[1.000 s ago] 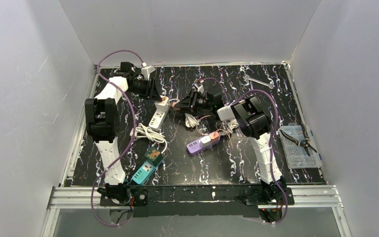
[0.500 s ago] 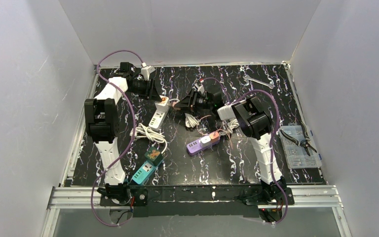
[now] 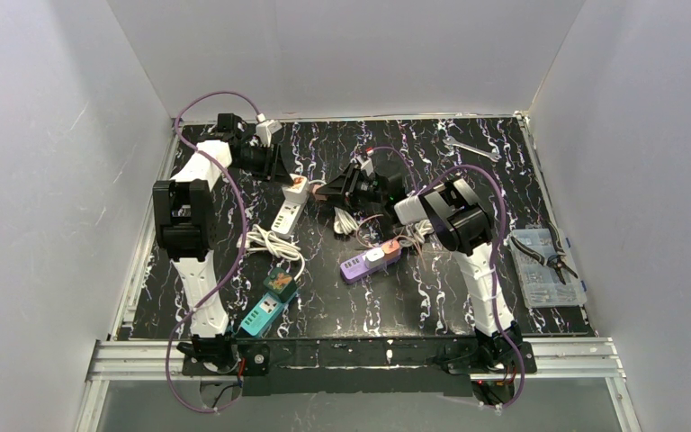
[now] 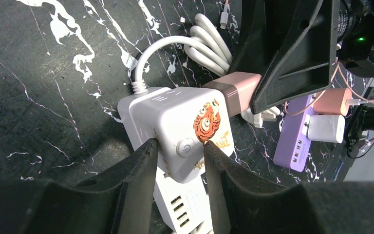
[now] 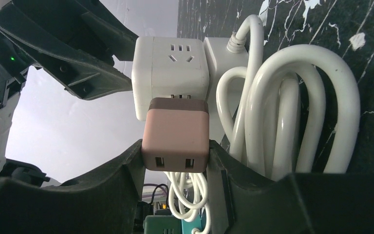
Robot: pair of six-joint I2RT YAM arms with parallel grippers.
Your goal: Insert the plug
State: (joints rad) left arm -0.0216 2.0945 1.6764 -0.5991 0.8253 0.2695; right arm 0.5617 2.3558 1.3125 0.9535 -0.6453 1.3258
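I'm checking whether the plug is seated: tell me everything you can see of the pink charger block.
The dusty-pink square plastic charger plug has rounded edges, a darker brown band at its plug end and two empty USB ports on its outer face. The right claw pinches its sides; its brown end meets a side face of the white cube-shaped plastic socket. Full seating cannot be told.

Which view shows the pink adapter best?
Right wrist: the pink adapter fills the centre, held by the right end effector, up against the white cube socket. Left wrist shows only its side, half hidden. Top external shows a tiny speck.
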